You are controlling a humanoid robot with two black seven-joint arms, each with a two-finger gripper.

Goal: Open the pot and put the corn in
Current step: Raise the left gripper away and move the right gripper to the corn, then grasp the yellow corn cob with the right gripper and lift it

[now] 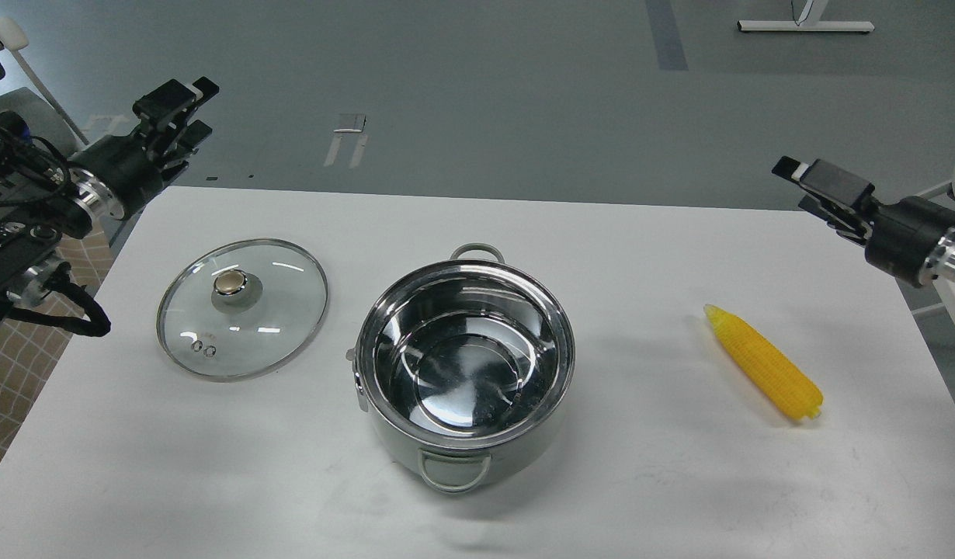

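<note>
Both pincers, left gripper (189, 109) spread and right gripper (805, 186) spread, hold nothing; shiny round steel pot (466, 365) at centre is uncovered, its round glass lid (242, 308) lying centre-left, and bright yellow tapered corn cob (763, 362) at right awaits loading.

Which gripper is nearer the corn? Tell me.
The right gripper: it hovers above the table's right side, where the corn lies; the left gripper is beyond the lid.

One pot (466, 373), one glass lid (242, 308), one corn cob (765, 362), one table (640, 481), two tools
</note>
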